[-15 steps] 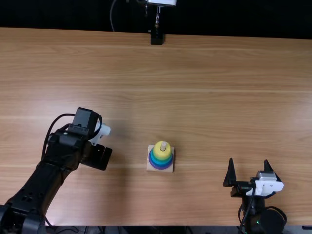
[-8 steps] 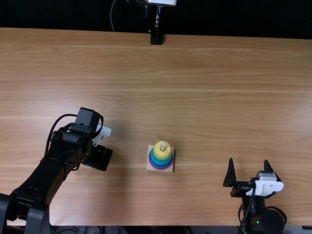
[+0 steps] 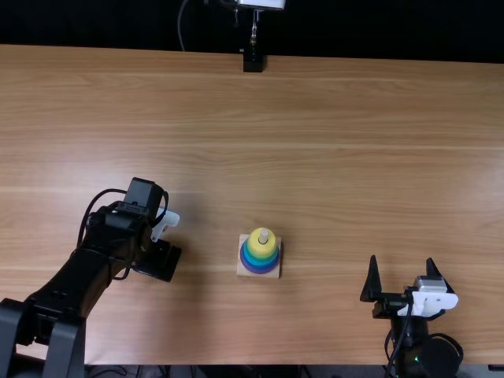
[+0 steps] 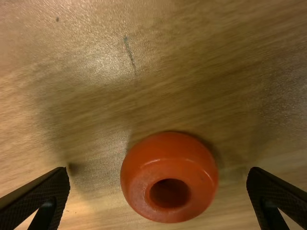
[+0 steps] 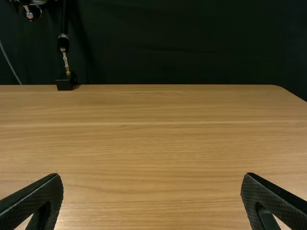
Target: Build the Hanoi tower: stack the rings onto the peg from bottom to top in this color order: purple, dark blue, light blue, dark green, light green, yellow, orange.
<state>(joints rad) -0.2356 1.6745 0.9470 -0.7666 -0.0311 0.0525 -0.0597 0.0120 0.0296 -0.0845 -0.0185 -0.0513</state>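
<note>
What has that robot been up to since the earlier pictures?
The left arm has moved a little: its wrist has shifted slightly toward the table's near edge and downward. Now the left gripper is open, not gripping the orange ring. The tower and right gripper stayed as they were.

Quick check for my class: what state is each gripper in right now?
Left gripper: open, fingers on either side of the orange ring, not touching it.
Right gripper: open, holding nothing.
</note>
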